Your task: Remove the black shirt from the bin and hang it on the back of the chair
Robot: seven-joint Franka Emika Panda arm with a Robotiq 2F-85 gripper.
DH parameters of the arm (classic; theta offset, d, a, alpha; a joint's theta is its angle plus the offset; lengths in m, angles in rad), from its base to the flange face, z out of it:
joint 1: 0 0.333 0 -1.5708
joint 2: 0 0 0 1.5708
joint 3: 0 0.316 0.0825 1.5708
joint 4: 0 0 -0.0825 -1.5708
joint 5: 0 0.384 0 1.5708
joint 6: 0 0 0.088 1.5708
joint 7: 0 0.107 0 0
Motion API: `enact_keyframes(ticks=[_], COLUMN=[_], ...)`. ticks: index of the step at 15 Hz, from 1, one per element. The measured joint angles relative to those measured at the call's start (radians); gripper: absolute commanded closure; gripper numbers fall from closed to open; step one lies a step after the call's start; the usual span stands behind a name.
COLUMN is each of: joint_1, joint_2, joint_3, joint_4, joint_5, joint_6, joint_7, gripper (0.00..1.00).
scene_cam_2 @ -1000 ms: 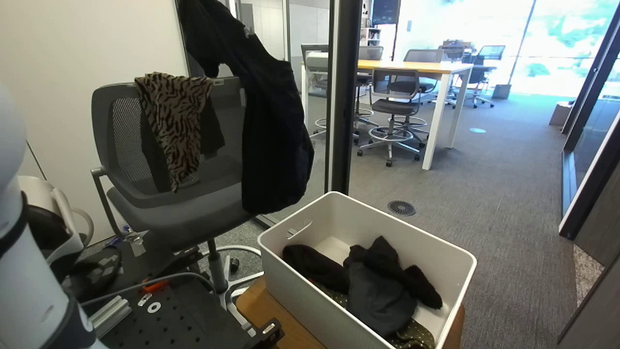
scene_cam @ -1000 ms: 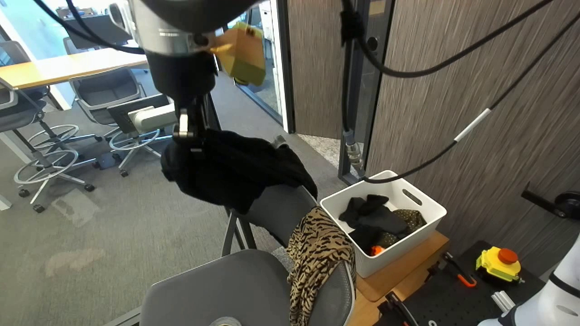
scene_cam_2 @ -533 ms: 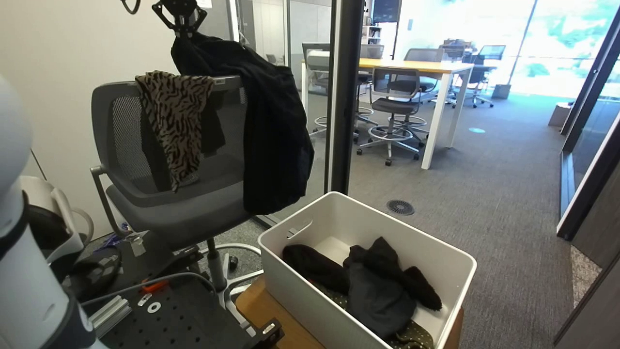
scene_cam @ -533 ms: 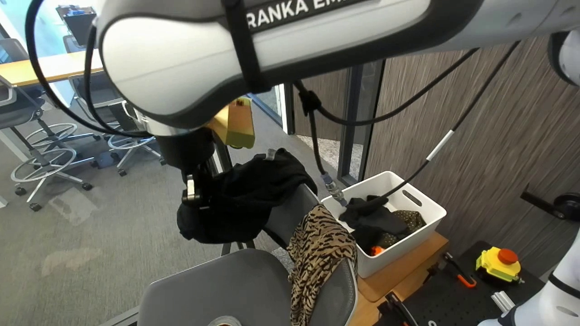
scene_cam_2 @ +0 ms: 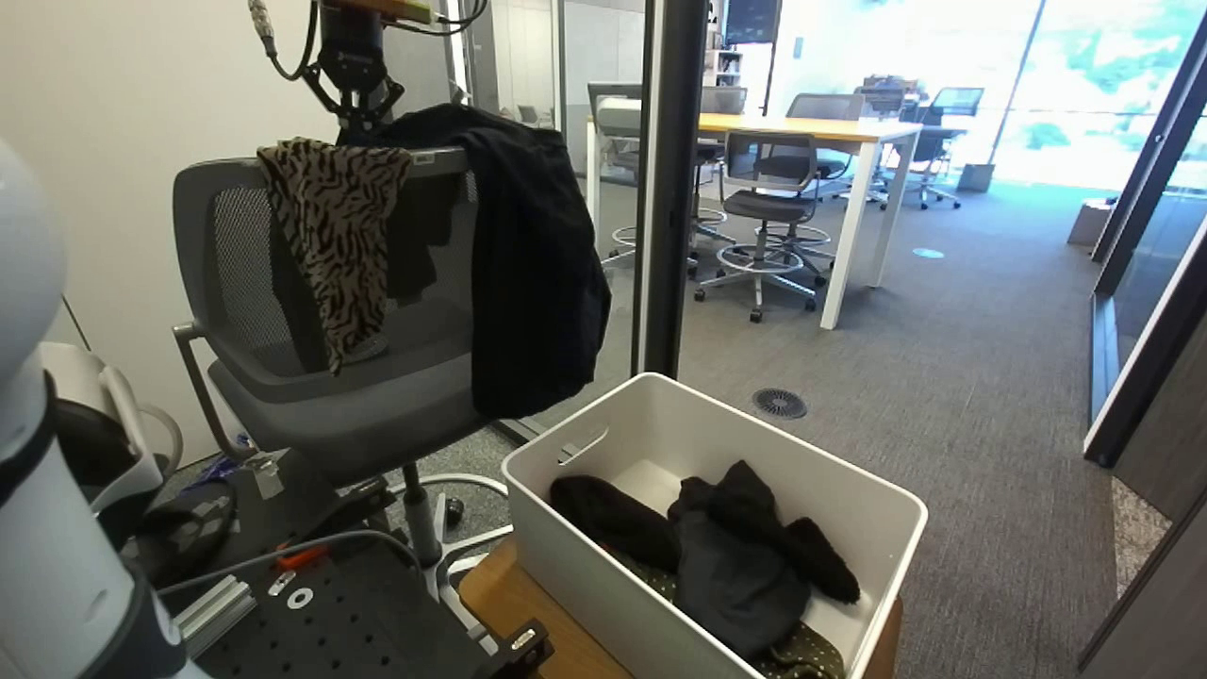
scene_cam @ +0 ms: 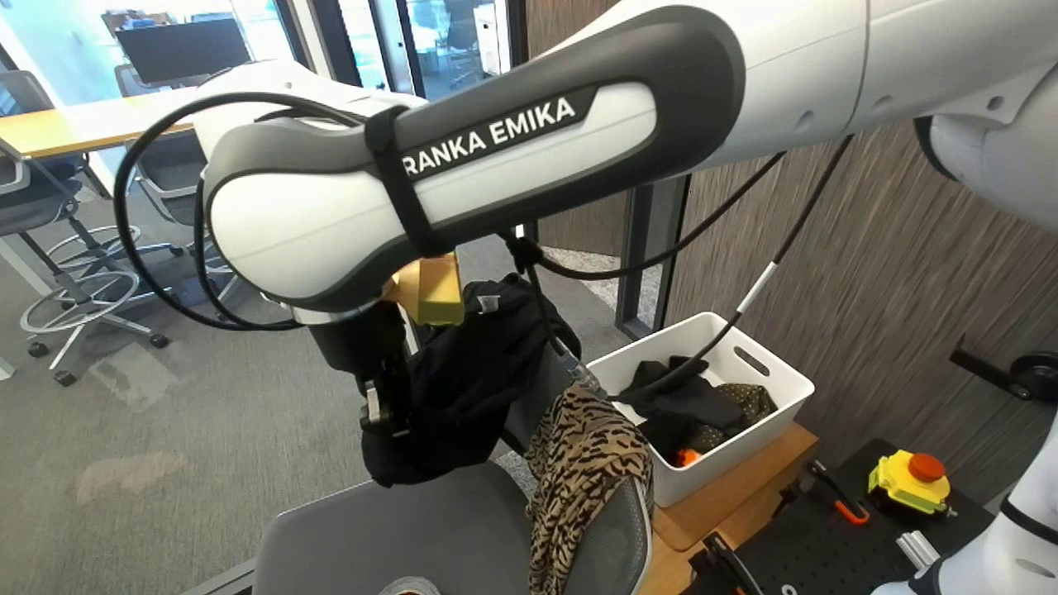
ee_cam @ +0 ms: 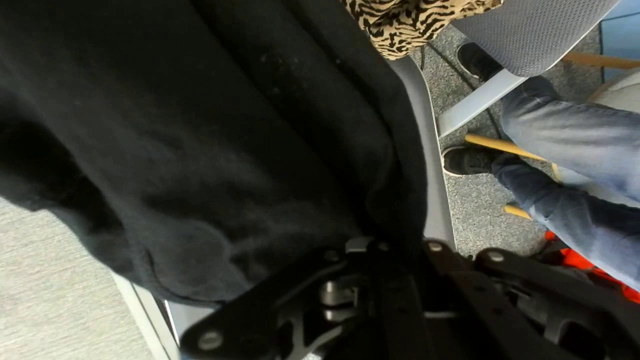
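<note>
The black shirt (scene_cam: 475,364) lies across the top of the grey chair's backrest (scene_cam_2: 231,245). One long part of the shirt (scene_cam_2: 537,283) hangs down on the bin side, at the backrest's end. The other part is on the seat side, above the seat (scene_cam: 388,529). My gripper (scene_cam: 387,420) is shut on that part, pointing down. In an exterior view the gripper (scene_cam_2: 360,123) is just above the backrest's top edge, its tips hidden. In the wrist view the shirt (ee_cam: 200,150) fills the left, and its cloth runs between the fingers (ee_cam: 395,255).
A tiger-print cloth (scene_cam: 583,463) hangs over the backrest beside the shirt. The white bin (scene_cam: 800,395) holds dark clothes (scene_cam_2: 745,575) and stands on a wooden surface (scene_cam_2: 556,622). A dark pillar (scene_cam_2: 665,189) is near the chair. A person's legs (ee_cam: 565,135) show in the wrist view.
My gripper has come down and to the right in an exterior view, with the shirt's end lowered on the seat side of the backrest. The part on the bin side has barely moved.
</note>
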Motion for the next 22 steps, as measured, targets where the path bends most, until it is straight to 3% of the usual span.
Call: enact_keyframes(ticks=[1,2,11,16,22], joint_1=[0.0,0.0,-0.003,-0.029,-0.158], joint_2=[0.004,0.005,0.004,-0.018,-0.179], joint_3=[0.0,0.0,-0.001,-0.043,-0.159], joint_4=[0.001,0.002,0.031,0.037,-0.02], joint_5=[0.001,0.001,0.001,-0.026,-0.074], joint_6=[-0.004,-0.008,-0.029,-0.029,-0.04], joint_7=[-0.003,-0.005,-0.013,-0.012,0.009], gripper=[0.7,0.69,0.02,0.0,0.0])
